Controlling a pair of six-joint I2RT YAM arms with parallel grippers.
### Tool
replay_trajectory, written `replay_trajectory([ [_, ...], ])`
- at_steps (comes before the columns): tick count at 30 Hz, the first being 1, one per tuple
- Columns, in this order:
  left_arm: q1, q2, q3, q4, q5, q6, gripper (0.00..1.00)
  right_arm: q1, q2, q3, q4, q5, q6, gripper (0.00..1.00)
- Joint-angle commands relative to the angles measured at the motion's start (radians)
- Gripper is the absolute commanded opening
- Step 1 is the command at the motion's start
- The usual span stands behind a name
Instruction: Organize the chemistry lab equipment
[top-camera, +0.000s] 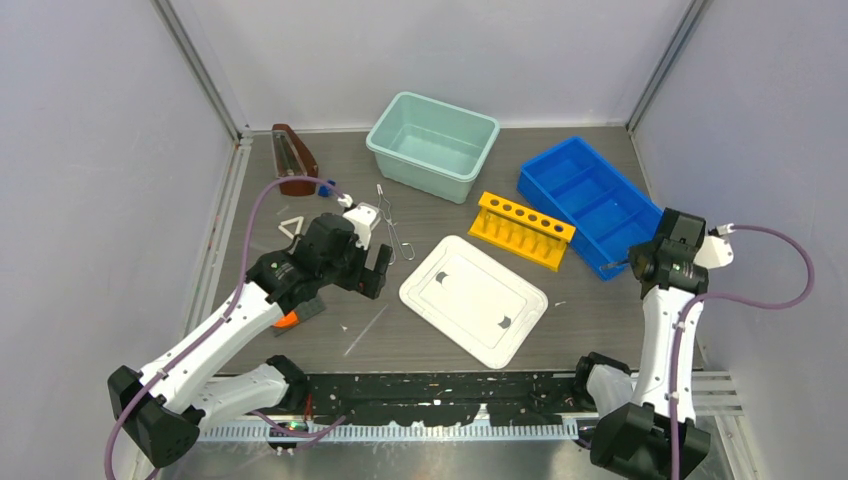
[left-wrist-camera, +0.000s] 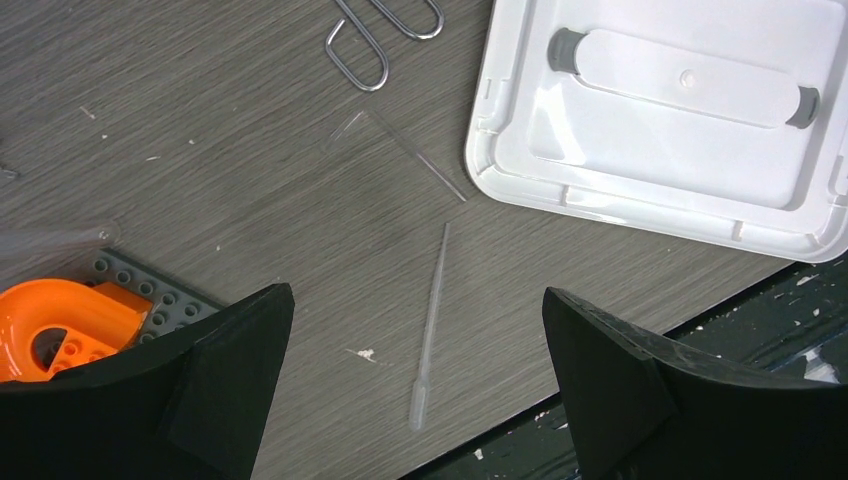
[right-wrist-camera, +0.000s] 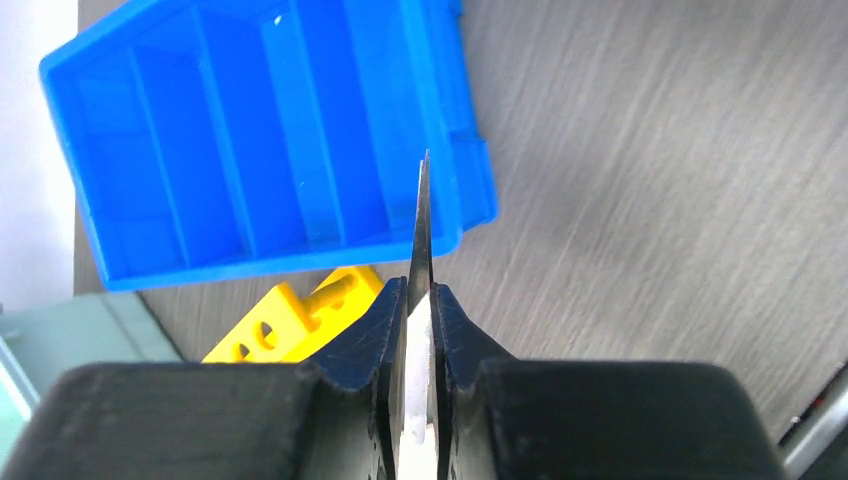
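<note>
Blue divided tray (right-wrist-camera: 250, 150) sits just ahead of the right gripper (right-wrist-camera: 418, 290), which we see pinching a thin dark strip (right-wrist-camera: 422, 220), possibly a blade. The left gripper (left-wrist-camera: 415, 295) hovers, spread and pointing down. A clear plastic pipette (left-wrist-camera: 432, 310) lies on the table (left-wrist-camera: 250, 150) between its fingers (left-wrist-camera: 200, 400), crosswise to their closing line.

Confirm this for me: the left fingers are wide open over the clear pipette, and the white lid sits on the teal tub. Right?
Not quite: the top view shows the white lid lying flat on the table, apart from the teal tub. The left fingers are wide open over the clear pipette.
</note>
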Motion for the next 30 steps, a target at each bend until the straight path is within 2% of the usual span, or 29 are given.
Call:
replay_trajectory([
  [1,-0.004,-0.009,0.050,-0.022,-0.059,-0.005,1.00,0.055,0.041,0.055,0.086,-0.119,-0.041,0.08],
  [4,-0.004,-0.009,0.053,-0.028,-0.073,-0.005,1.00,0.159,0.070,0.068,0.143,-0.126,-0.041,0.08],
  [8,-0.005,-0.021,0.048,-0.020,-0.056,-0.003,1.00,0.374,0.135,0.110,0.239,-0.078,-0.061,0.08],
  [10,-0.004,-0.027,0.046,-0.016,-0.053,-0.002,1.00,0.493,0.186,0.128,0.340,-0.105,-0.072,0.08],
  [14,-0.004,-0.036,0.043,-0.011,-0.044,-0.002,1.00,0.609,0.345,0.196,0.507,-0.196,-0.102,0.09],
  [23,-0.004,-0.050,0.041,-0.008,-0.044,-0.002,1.00,0.766,0.688,0.518,0.649,-0.285,-0.380,0.11],
  [30,-0.004,-0.054,0.038,-0.006,-0.044,-0.003,1.00,0.789,0.947,0.761,0.686,-0.179,-0.572,0.13],
])
